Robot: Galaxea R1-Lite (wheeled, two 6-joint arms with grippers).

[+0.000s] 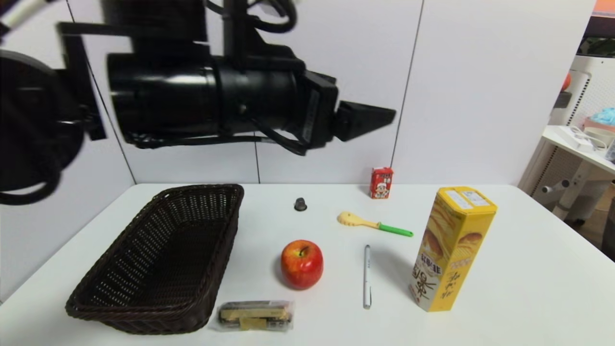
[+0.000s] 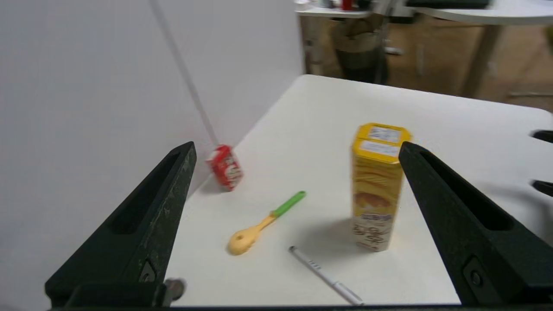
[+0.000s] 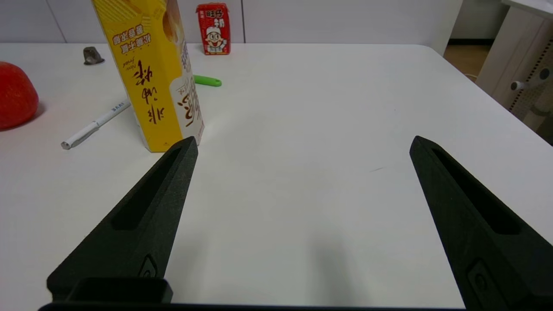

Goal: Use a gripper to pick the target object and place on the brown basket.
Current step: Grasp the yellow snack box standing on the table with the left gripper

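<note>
The tall yellow hexagonal snack box [image 1: 454,250] stands upright on the white table at the right; it also shows in the left wrist view [image 2: 376,190] and the right wrist view [image 3: 151,73]. The empty brown wicker basket [image 1: 230,226] sits at the left. My left gripper [image 1: 384,116] hangs high above the table's middle, pointing right toward the box, open and empty [image 2: 297,147]. My right gripper [image 3: 304,140] is open and empty, low over bare table to the right of the box, and is out of the head view.
A red apple [image 1: 301,264], a white pen [image 1: 367,276], a yellow scoop with a green handle [image 1: 372,223], a small dark cap [image 1: 300,204], a red drink carton [image 1: 381,182] and a wrapped packet [image 1: 254,315] lie between the basket and the box.
</note>
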